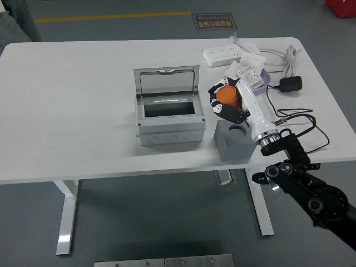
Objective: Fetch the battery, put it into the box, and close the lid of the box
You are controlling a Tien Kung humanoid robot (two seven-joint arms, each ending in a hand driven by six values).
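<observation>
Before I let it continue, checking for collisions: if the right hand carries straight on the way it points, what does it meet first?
Probably the white power strip at the back; height is unclear, so the right hand may pass above.
</observation>
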